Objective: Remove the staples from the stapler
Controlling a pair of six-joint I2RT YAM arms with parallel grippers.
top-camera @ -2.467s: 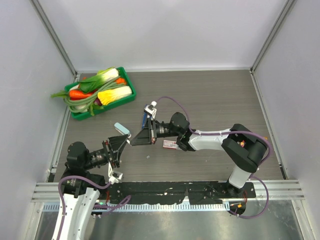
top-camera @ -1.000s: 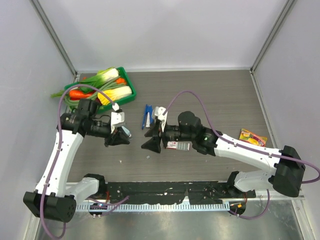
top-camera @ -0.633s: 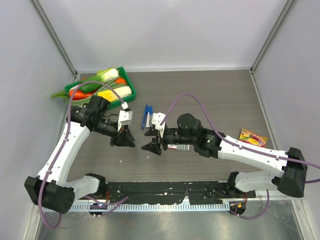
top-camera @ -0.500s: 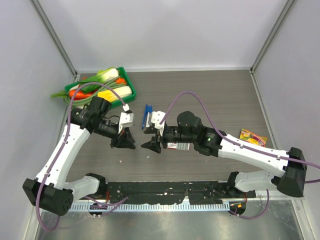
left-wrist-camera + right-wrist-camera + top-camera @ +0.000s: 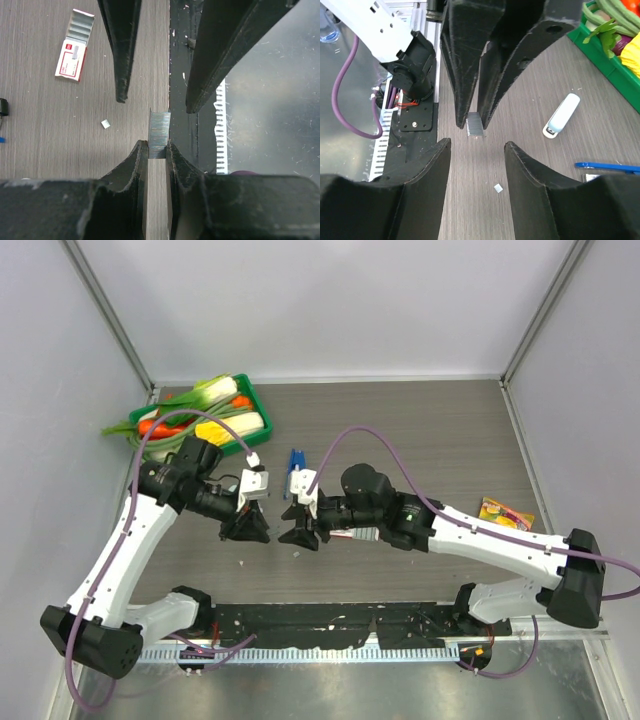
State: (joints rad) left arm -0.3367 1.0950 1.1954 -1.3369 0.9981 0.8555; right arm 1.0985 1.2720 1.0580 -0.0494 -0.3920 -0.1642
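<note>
Left fingers (image 5: pixel 134 162) pinch staple strip (image 5: pixel 159 134) | stapler (image 5: pixel 293 458) lies lengthwise near-far

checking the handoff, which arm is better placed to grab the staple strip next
Right. The left end effector is shut on the staple strip, its free end pointing at the right end effector, whose open fingers line up either side of it. It likely only needs to ease in and close.

Streaked grey-brown wood grain with a few bright spots

The table (image 5: pixel 430 430) is grey-brown; the staple strip (image 5: pixel 159 135) silver, finely ribbed; the stapler (image 5: pixel 294 459) dark blue; the staple box (image 5: pixel 75 52) red and white; the tray (image 5: pixel 260 400), upper left, green.
</note>
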